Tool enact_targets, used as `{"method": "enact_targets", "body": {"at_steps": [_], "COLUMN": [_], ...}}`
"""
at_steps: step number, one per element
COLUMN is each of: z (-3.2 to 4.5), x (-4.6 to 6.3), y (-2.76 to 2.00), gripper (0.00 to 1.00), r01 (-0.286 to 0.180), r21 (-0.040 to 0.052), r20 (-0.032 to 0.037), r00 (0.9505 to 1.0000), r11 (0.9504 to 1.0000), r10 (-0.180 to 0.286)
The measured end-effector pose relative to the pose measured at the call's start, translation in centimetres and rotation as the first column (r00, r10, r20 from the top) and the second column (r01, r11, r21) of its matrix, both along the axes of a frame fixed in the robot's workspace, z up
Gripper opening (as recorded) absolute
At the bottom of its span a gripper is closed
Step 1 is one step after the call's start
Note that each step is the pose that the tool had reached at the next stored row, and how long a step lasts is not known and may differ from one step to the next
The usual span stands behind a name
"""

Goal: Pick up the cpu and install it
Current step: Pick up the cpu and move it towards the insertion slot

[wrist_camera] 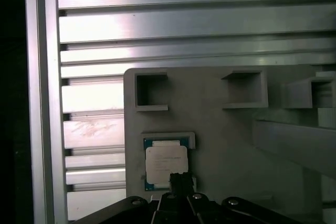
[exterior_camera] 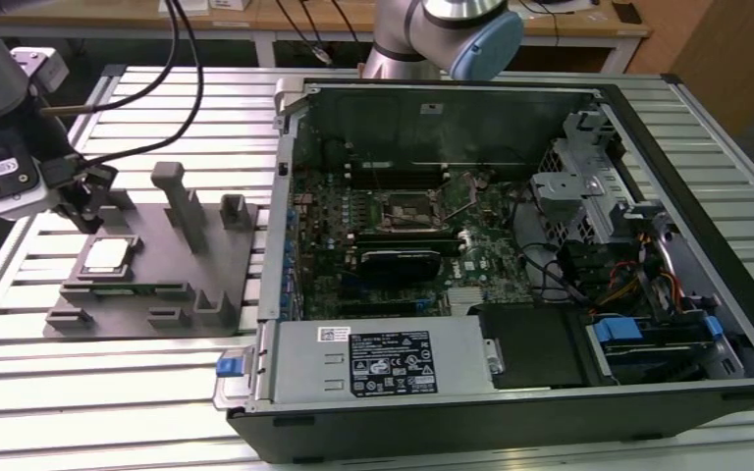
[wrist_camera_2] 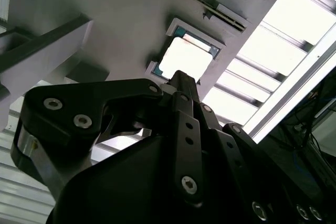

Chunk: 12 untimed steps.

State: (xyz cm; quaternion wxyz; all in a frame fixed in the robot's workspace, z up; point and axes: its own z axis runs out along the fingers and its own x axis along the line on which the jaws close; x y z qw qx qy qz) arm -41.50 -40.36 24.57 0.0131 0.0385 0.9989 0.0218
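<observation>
CPU (exterior_camera: 106, 255) sits in grey holder tray (exterior_camera: 154, 245) on bench (exterior_camera: 76, 392); claw (exterior_camera: 89, 218) just above it, fingers together.

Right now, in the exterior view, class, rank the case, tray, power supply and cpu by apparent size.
Largest: case.
Next: tray and power supply, which look about alike, so they are left unranked.
Smallest: cpu.

Cpu (exterior_camera: 106, 256), small flat square chip, shiny silver-grey metal top, pale rim with a blue-green edge, lying flat and top up, seated in a shallow framed recess of the grey tray (exterior_camera: 154, 253), at the exterior view's left, not yet installed
</observation>
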Motion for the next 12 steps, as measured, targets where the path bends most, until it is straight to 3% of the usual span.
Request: {"method": "enact_targets", "body": {"at_steps": [12], "z": [-0.38], "x": [-0.04], "y": [-0.03], "gripper": [0.11], "r01": [0.000], "r21": [0.0000], "r20": [0.0000], "r00": [1.0000], "r11": [1.0000], "r10": [0.000]}}
